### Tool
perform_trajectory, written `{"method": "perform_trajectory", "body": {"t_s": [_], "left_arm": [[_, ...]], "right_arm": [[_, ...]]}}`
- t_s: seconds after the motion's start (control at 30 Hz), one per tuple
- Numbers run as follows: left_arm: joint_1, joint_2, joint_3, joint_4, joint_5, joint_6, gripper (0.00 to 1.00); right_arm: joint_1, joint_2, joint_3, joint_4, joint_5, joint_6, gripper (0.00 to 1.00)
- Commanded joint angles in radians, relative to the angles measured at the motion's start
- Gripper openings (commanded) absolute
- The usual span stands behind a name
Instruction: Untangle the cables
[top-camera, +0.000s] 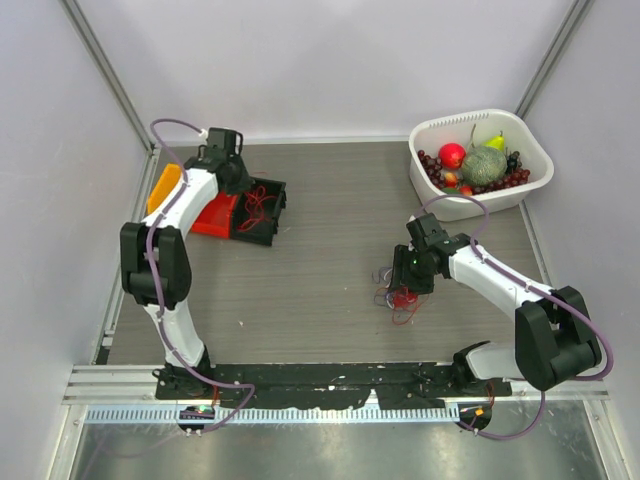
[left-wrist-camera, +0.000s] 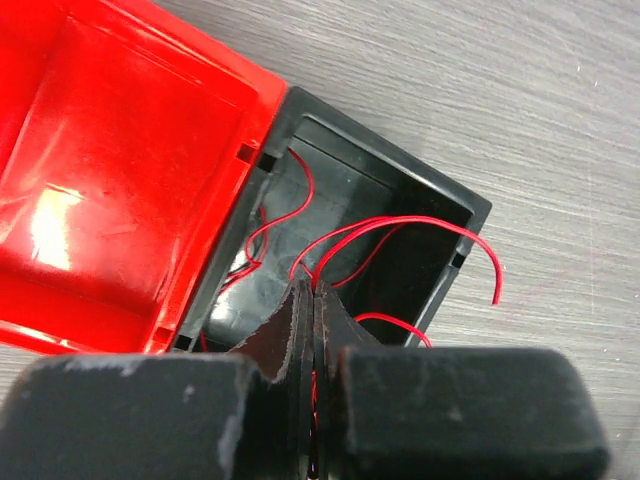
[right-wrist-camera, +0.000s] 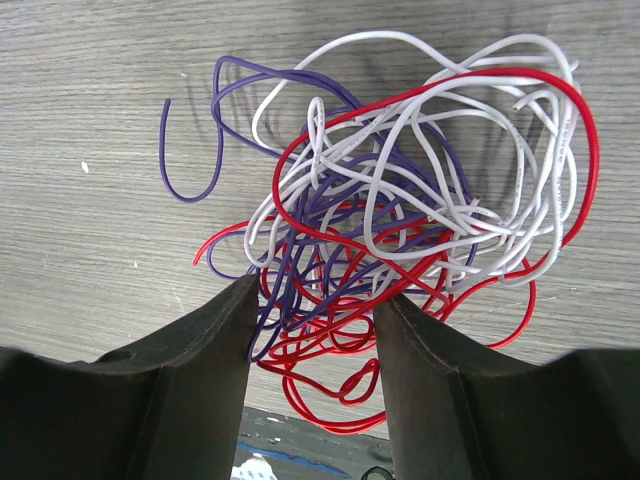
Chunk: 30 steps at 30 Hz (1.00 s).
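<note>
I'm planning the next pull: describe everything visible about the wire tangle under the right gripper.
The wire tangle is a loose knot of thin, flexible, plastic-looking wires in white, red and purple, looped through one another, not yet separated. It lies flat on the grey wood-grain table. A purple end curls free on one side; a white cut end shows on the other. Its red loops lie between the open fingers of the right gripper, which straddles them; whether a finger touches any strand cannot be told.

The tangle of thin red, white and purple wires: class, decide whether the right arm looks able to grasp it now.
Probably yes: the right end effector stands open over the tangle of thin red, white and purple wires, strands between its fingers, nothing blocking.
</note>
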Motion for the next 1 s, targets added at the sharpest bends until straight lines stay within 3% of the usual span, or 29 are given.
{"method": "perform_trajectory", "body": {"t_s": [0.0, 0.17, 0.43, 0.5, 0.7, 0.8, 0.97], "left_arm": [[-0.037, 0.087, 0.132, -0.099, -0.070, 0.023, 0.00], [-0.051, 0.233, 0.289, -0.264, -0.088, 0.002, 0.00], [-0.049, 0.304, 0.342, -0.353, -0.127, 0.026, 0.00], [-0.051, 0.319, 0.387, -0.393, -0.121, 0.038, 0.08], [-0.051, 0.229, 0.355, -0.375, -0.096, 0.048, 0.52], [-0.051, 0.137, 0.316, -0.370, -0.070, 0.040, 0.61], [-0.049, -0.053, 0.188, -0.373, -0.015, 0.032, 0.66]], "right_arm": [[0.006, -0.001, 0.024, 0.011, 0.003, 0.002, 0.55], [0.006, 0.002, 0.027, 0.014, -0.001, 0.005, 0.55], [0.006, -0.010, 0.029, 0.014, 0.005, 0.005, 0.55], [0.006, -0.015, 0.026, 0.017, 0.002, 0.007, 0.54], [0.006, -0.007, 0.020, 0.025, 0.003, 0.004, 0.54], [0.006, -0.004, 0.029, 0.019, 0.002, 0.001, 0.55], [0.005, 0.005, 0.067, -0.003, 0.040, -0.033, 0.55]]}}
